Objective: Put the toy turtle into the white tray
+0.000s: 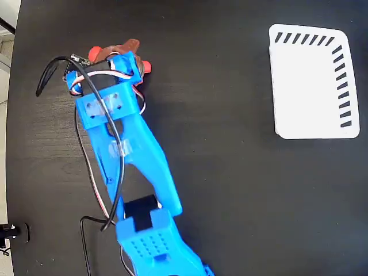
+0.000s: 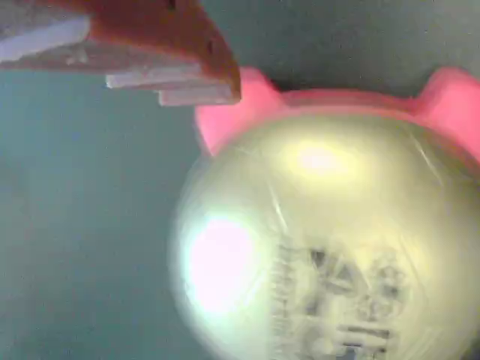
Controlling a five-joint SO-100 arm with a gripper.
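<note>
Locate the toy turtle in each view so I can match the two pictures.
Fixed view: the toy turtle sits upper left on the black table, mostly hidden under the blue arm's end effector; only red parts show.
Wrist view: the toy turtle fills the right and centre, shell up, close and blurred.
Shared landmark: the orange-brown finger beside the turtle.

Table (image 1: 241, 190): matte black surface with faint wood grain, filling nearly the whole fixed view; soft pale sheen across its upper middle. Floor (image 1: 4, 115): light grey-white strip along the left edge of the frame, beyond the table's curved rim. Small black clamp-like fitting (image 1: 10, 232): lower left edge, at the table's border. Wrist view: blurred grey-teal surface behind, evenly lit.
</note>
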